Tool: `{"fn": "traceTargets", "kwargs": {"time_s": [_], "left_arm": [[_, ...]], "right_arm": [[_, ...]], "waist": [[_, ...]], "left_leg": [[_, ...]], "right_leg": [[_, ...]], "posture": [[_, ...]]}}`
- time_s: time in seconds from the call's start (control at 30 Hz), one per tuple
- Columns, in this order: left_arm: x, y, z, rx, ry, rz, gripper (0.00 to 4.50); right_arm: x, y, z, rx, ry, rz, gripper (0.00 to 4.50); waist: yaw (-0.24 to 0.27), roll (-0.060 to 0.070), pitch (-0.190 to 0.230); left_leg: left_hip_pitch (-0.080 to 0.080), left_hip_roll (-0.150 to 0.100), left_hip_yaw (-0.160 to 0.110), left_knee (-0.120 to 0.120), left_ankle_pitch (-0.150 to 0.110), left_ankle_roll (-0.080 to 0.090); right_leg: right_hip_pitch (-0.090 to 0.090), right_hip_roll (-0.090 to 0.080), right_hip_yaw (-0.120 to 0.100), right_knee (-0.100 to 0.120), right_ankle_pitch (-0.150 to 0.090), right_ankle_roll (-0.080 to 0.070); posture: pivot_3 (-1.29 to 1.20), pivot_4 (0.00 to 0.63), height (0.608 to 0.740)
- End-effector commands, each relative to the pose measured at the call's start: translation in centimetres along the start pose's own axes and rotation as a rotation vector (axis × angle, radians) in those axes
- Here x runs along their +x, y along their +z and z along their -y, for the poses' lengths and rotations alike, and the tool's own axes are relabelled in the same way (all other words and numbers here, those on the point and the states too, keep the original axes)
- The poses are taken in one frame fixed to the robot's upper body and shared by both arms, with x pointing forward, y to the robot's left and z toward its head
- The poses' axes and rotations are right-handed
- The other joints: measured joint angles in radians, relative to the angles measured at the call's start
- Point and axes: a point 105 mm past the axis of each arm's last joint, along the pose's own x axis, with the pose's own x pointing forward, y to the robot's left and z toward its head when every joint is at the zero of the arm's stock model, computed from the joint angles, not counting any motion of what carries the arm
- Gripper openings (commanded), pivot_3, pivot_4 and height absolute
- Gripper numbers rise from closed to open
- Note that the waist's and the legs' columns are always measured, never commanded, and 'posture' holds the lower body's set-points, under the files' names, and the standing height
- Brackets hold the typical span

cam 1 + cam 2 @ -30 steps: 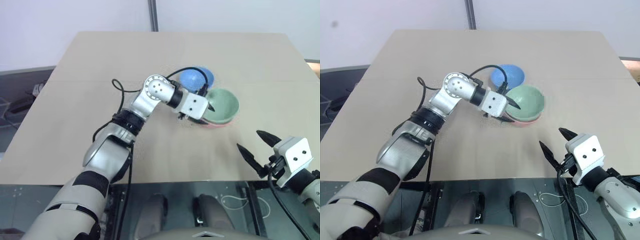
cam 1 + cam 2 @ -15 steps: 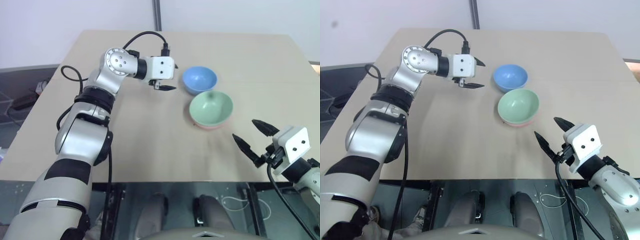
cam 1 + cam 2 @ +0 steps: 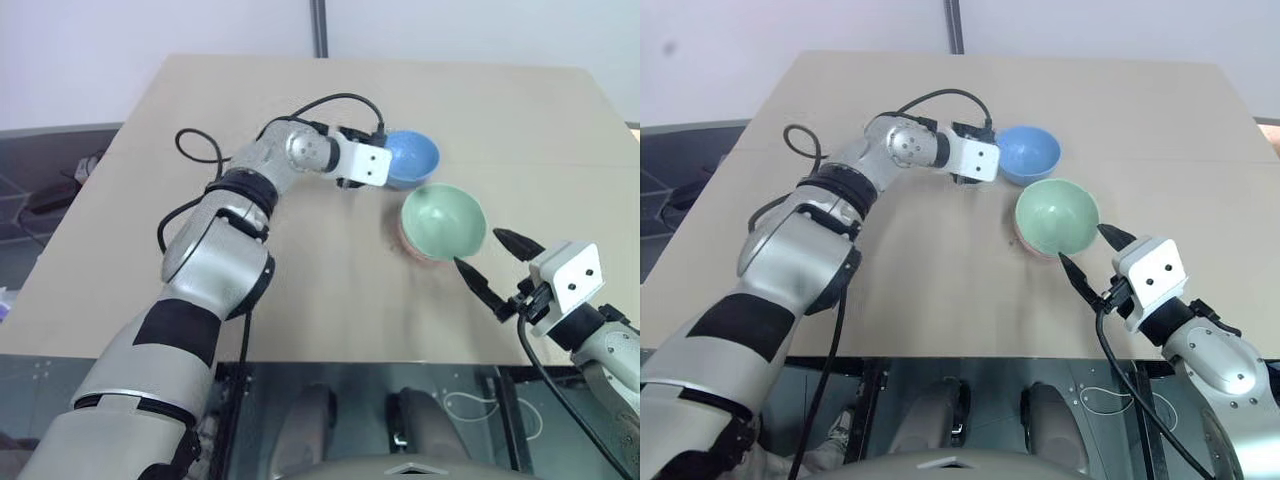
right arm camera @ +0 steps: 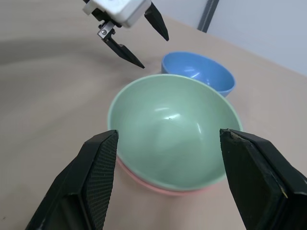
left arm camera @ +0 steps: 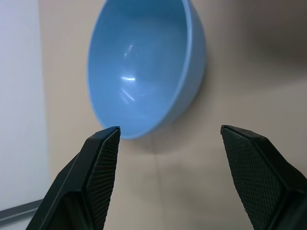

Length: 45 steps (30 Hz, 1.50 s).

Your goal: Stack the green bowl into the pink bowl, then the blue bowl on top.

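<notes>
The green bowl [image 3: 443, 222] sits nested in the pink bowl [image 4: 158, 188], whose rim shows just under it. The blue bowl [image 3: 412, 155] stands upright on the table right behind them. My left gripper [image 4: 155, 52] is open just left of the blue bowl, pointing at it. In the left wrist view its two fingers [image 5: 103, 163] stand apart with the blue bowl [image 5: 144, 67] close ahead and nothing between them. My right gripper [image 3: 478, 248] is open and empty, just in front and to the right of the green bowl [image 4: 172, 124].
The bowls rest on a tan table [image 3: 300, 290], whose front edge runs just below my right gripper. A grey post [image 3: 319, 25] rises behind the far edge. Bare tabletop lies left of and in front of the bowls.
My left gripper left the green bowl's rim, swung out to the left and came back beside the blue bowl. The right gripper edged closer to the green bowl.
</notes>
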Motion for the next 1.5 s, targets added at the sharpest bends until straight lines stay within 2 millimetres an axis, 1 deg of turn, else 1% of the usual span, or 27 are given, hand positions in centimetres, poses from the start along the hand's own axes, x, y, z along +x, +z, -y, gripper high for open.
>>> {"fn": "traceTargets", "kwargs": {"time_s": [0.03,0.13,0.3,0.4,0.43,0.47,0.57,0.6,0.77,0.83,0.93,1.0,1.07,1.1,1.2,1.27,1.33,1.37,1.4,1.43,1.47,1.5], "left_arm": [[0.6,0.7,-1.4,0.088,0.059,-0.052,3.54],[1.4,1.7,-1.0,0.088,0.055,-0.038,3.54],[2.5,2.4,0.2,0.097,0.029,-0.037,3.54],[2.9,2.7,0.8,0.093,0.009,-0.031,2.84],[2.9,2.7,1.0,0.098,0.003,-0.031,2.29],[3.0,2.7,1.0,0.099,0.001,-0.03,2.03],[3.0,2.8,1.2,0.097,0.0,-0.022,0.35],[3.0,2.9,1.1,0.095,0.009,-0.013,0.03],[2.6,3.0,1.1,0.084,0.015,0.035,0.03],[1.9,3.2,0.4,0.09,0.033,0.076,0.03],[0.1,4.4,-1.3,0.08,0.059,0.214,0.03],[-2.0,5.9,-2.2,0.063,0.033,0.377,0.03],[-4.4,6.8,-2.4,0.081,-0.032,0.52,0.03],[-5.2,6.9,-2.3,0.087,-0.056,0.56,0.03],[-7.3,7.3,-1.2,0.099,-0.181,0.662,0.03],[-8.0,7.6,-0.4,0.117,-0.234,0.703,0.03],[-7.9,8.0,0.6,0.123,-0.278,0.72,0.65],[-7.7,8.2,1.0,0.13,-0.289,0.728,0.86],[-7.5,8.7,1.3,0.13,-0.286,0.747,1.37],[-7.2,9.2,1.4,0.128,-0.274,0.764,1.59],[-6.8,9.6,1.7,0.136,-0.259,0.778,2.24],[-6.6,10.0,1.9,0.14,-0.248,0.787,2.74]], "right_arm": [[0.0,0.9,-0.2,-0.021,-0.02,0.038,3.74],[0.0,0.9,-0.2,-0.021,-0.032,0.034,3.74],[0.0,0.8,-0.3,-0.021,-0.039,0.033,3.74],[-0.2,0.8,-0.3,-0.022,-0.043,0.031,3.74],[-0.2,0.8,-0.3,-0.023,-0.044,0.03,3.74],[-0.3,0.8,-0.3,-0.024,-0.045,0.029,3.74],[-0.4,0.7,-0.2,-0.026,-0.045,0.024,3.74],[-0.4,0.7,-0.1,-0.028,-0.045,0.024,3.74],[-0.2,0.7,0.0,-0.03,-0.037,0.024,3.74],[-0.1,0.6,0.0,-0.032,-0.032,0.025,3.74],[-0.1,0.6,0.1,-0.032,-0.032,0.026,3.74],[-0.1,0.5,0.3,-0.032,-0.038,0.024,3.74],[-0.3,0.4,0.6,-0.032,-0.049,0.019,3.74],[-0.4,0.4,0.7,-0.033,-0.054,0.017,3.74],[-1.2,0.0,1.2,-0.03,-0.089,-0.003,3.74],[-1.9,-0.2,1.4,-0.029,-0.111,-0.018,3.74],[-2.5,-0.4,1.6,-0.027,-0.129,-0.031,3.74],[-2.7,-0.4,1.6,-0.025,-0.134,-0.035,3.74],[-2.8,-0.5,1.6,-0.026,-0.135,-0.038,3.74],[-2.9,-0.5,1.6,-0.026,-0.134,-0.041,3.74],[-2.9,-0.6,1.5,-0.026,-0.13,-0.044,3.74],[-2.9,-0.6,1.4,-0.027,-0.126,-0.047,3.74]], "waist": [[0.0,0.0,0.0],[0.0,0.0,0.0],[0.0,0.0,0.0],[0.0,0.0,0.0],[0.0,0.0,0.0],[-0.001,0.0,0.0],[-0.001,0.0,0.0],[-0.001,0.0,0.0],[0.0,0.0,0.0],[-0.002,0.0,0.0],[-0.006,0.0,0.0],[-0.006,0.0,0.0],[-0.005,0.0,0.0],[-0.005,0.0,0.0],[-0.007,0.001,-0.001],[-0.013,0.002,-0.001],[-0.017,0.001,-0.001],[-0.019,0.001,-0.001],[-0.021,0.001,-0.001],[-0.021,0.001,-0.001],[-0.021,0.001,-0.001],[-0.021,0.001,-0.001]], "left_leg": [[0.0,0.0,0.0,0.0,0.0,0.0],[0.0,0.0,0.0,0.0,0.0,0.0],[0.0,0.0,0.001,0.001,0.0,0.0],[0.0,0.0,0.001,0.001,0.0,0.0],[0.0,0.0,0.001,0.001,0.0,0.0],[0.0,0.0,0.001,0.001,0.0,0.0],[0.0,0.0,0.002,0.001,0.0,0.0],[0.0,0.0,0.002,0.001,0.0,0.0],[0.0,0.0,0.002,0.001,0.0,0.0],[0.0,0.0,0.002,0.002,0.0,0.0],[0.0,0.0,0.003,0.001,0.0,0.0],[0.0,0.0,0.003,0.001,0.0,0.0],[-0.001,0.0,0.003,0.002,0.001,-0.001],[-0.001,0.0,0.003,0.002,0.003,-0.005],[-0.001,0.0,0.004,0.002,0.003,-0.005],[0.0,0.001,0.004,0.002,0.003,-0.005],[0.0,0.001,0.004,0.002,0.003,-0.005],[0.001,0.001,0.003,0.002,0.001,-0.002],[0.0,0.001,0.003,0.003,0.0,-0.001],[0.0,0.001,0.003,0.003,0.0,0.0],[0.001,0.001,0.004,0.004,0.0,0.0],[0.001,0.001,0.003,0.005,0.0,0.0]], "right_leg": [[0.0,0.0,0.0,0.0,0.0,0.0],[0.0,0.0,0.0,0.001,0.0,0.0],[-0.001,0.0,0.001,0.002,0.0,0.0],[-0.001,0.0,0.001,0.003,0.0,0.0],[-0.001,0.0,0.001,0.003,0.0,0.0],[-0.002,0.0,0.001,0.003,0.0,0.0],[-0.002,0.0,0.002,0.004,0.0,0.0],[-0.002,0.0,0.002,0.004,0.0,0.0],[-0.002,0.0,0.002,0.004,0.0,0.0],[-0.003,0.0,0.002,0.005,0.0,0.0],[-0.004,0.0,0.003,0.006,0.0,0.0],[-0.004,0.0,0.003,0.006,0.0,0.0],[-0.004,0.0,0.003,0.006,0.0,0.0],[-0.004,0.0,0.003,0.006,0.0,0.0],[-0.004,0.0,0.004,0.006,0.0,-0.001],[-0.004,0.0,0.004,0.006,0.0,-0.001],[-0.004,0.001,0.005,0.007,0.0,-0.001],[-0.004,0.001,0.004,0.007,0.0,-0.001],[-0.004,0.001,0.004,0.008,0.0,-0.001],[-0.003,0.001,0.005,0.008,0.0,-0.001],[-0.003,0.001,0.005,0.008,0.0,0.0],[-0.002,0.001,0.005,0.008,0.0,0.0]], "posture": [[0.0,0.15,0.74],[0.0,0.15,0.74],[0.0,0.15,0.74],[0.0,0.15,0.74],[0.0,0.15,0.74],[0.0,0.15,0.74],[0.0,0.15,0.74],[0.0,0.15,0.74],[0.0,0.15,0.74],[0.0,0.15,0.74],[0.0,0.15,0.74],[0.0,0.15,0.74],[0.0,0.15,0.74],[0.0,0.15,0.74],[0.0,0.15,0.74],[0.0,0.15,0.74],[0.0,0.15,0.74],[0.0,0.15,0.74],[0.0,0.15,0.74],[0.0,0.15,0.74],[0.0,0.15,0.74],[0.0,0.15,0.74]]}}
